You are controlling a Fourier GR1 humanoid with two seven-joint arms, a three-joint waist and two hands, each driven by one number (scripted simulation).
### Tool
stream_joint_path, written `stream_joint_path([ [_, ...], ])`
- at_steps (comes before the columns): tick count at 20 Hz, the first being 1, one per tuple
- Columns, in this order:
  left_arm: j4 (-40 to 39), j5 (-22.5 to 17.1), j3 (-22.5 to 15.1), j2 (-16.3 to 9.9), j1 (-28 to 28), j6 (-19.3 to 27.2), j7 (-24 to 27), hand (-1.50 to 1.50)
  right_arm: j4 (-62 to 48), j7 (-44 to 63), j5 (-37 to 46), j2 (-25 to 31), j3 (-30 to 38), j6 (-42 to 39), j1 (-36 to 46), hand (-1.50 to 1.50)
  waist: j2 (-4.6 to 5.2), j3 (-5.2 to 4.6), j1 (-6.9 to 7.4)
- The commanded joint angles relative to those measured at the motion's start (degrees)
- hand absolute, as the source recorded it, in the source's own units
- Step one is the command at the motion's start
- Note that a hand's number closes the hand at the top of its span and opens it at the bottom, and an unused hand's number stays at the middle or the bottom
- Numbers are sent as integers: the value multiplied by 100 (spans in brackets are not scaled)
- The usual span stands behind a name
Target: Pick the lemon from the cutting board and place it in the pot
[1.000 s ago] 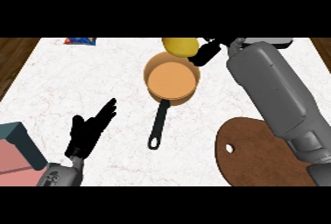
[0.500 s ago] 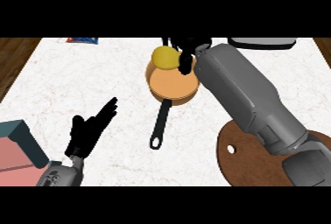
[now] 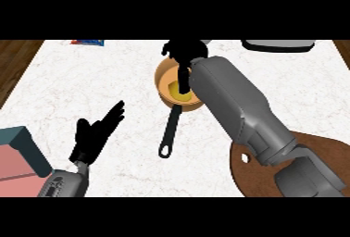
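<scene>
Moved: right hand now above pot, lemon lowered inside pot near table far edge | right fingers curled, grip on lemon unclear | left hand open, resting | cutting board near-right corner

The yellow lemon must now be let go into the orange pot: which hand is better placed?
The right hand: it is over the orange pot at the yellow lemon. The left hand rests open, far away.

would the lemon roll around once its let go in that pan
Probably a little: the lemon looks rounded and smooth, so it could roll. The pot has a raised rim, likely containing it. The right hand is above it; I cannot tell its grasp.
</scene>
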State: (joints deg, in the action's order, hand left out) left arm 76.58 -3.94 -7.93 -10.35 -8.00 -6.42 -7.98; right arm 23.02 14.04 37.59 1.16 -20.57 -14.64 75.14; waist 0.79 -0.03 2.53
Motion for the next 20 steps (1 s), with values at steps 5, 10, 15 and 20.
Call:
stream_joint_path([
  [5,157,37,-90,80,18,43,-177,0,700,-778,-1436,-114,1418,1683,-329,-150,-15,19,42],
  [10,5,13,91,-37,136,-2,122,0,713,-759,-1954,-115,2183,2641,-112,-150,-7,3,-1],
  [15,145,-48,77,81,133,46,-123,0,942,-1118,-2353,233,2860,3030,-145,-150,-37,5,-137],
  [20,304,103,-35,106,435,75,-14,0,868,-1844,-2829,859,3334,2348,-542,-150,-49,7,-163],
])
